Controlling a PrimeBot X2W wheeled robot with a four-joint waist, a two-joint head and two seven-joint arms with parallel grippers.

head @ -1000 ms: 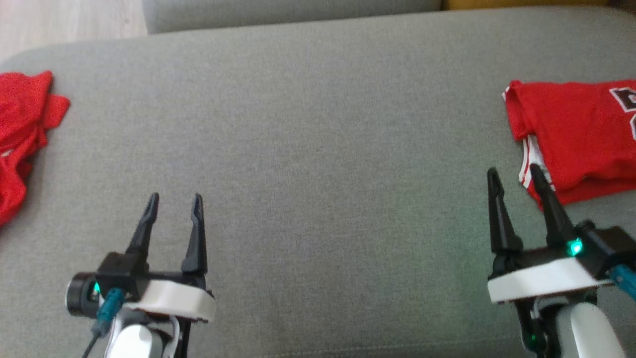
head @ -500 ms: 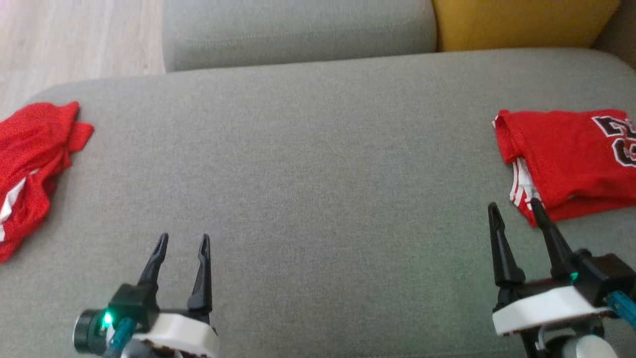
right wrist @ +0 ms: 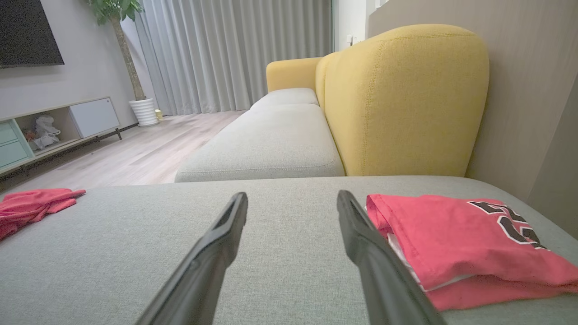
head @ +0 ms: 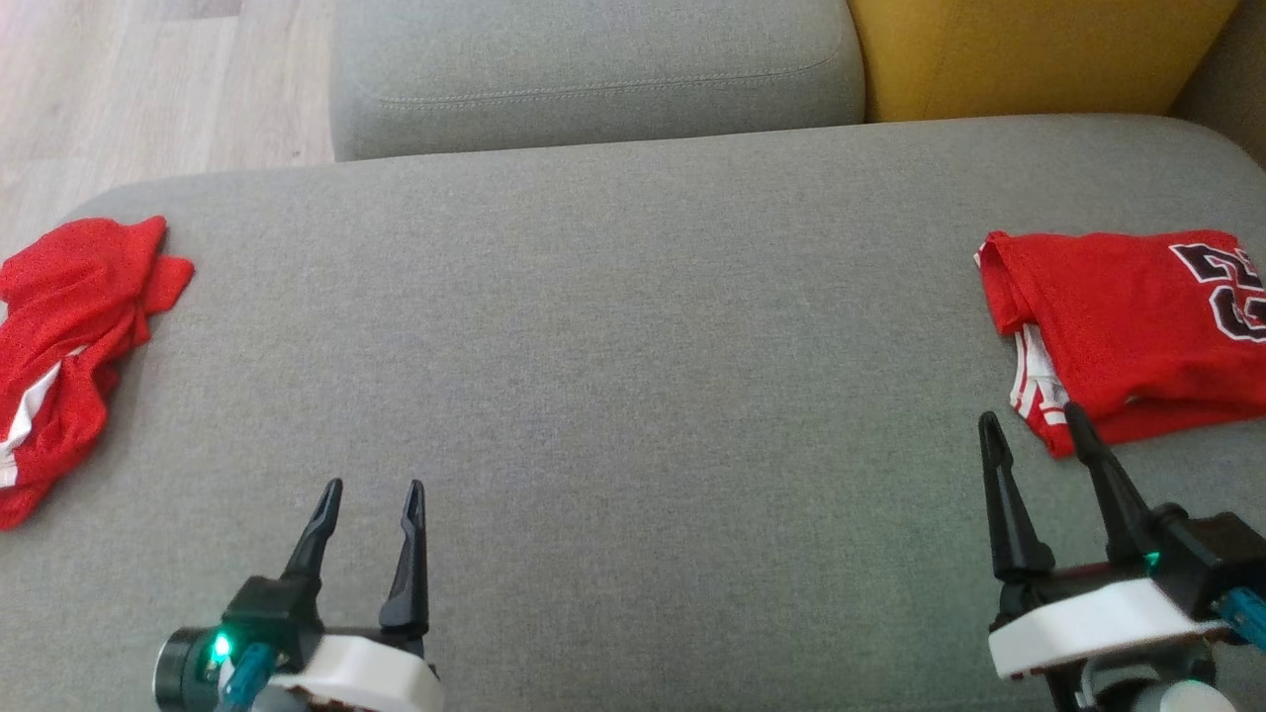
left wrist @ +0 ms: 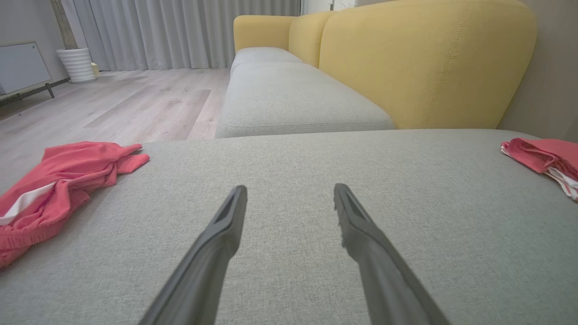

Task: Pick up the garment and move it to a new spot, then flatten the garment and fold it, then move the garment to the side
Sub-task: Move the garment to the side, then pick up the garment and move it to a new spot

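Note:
A crumpled red garment (head: 69, 336) with a white stripe lies at the far left of the grey seat (head: 633, 346). A folded red jersey (head: 1128, 336) with dark numerals lies flat at the far right. My left gripper (head: 371, 489) hovers open over bare fabric near the front edge, well right of the crumpled garment (left wrist: 58, 180). My right gripper (head: 1034, 425) is open too, its right fingertip just at the lower left corner of the folded jersey (right wrist: 456, 239). Nothing sits between either pair of fingers.
Beyond the seat is a second grey cushion (head: 593, 69) and a yellow backrest (head: 1029, 49). Wooden floor (head: 148, 89) lies past the left edge. A low cabinet (right wrist: 54, 126) stands far off across the room.
The head view has tilted up, so everything sits lower in the picture and more of the sofa's back shows. Both garments lie as before and both grippers stay open.

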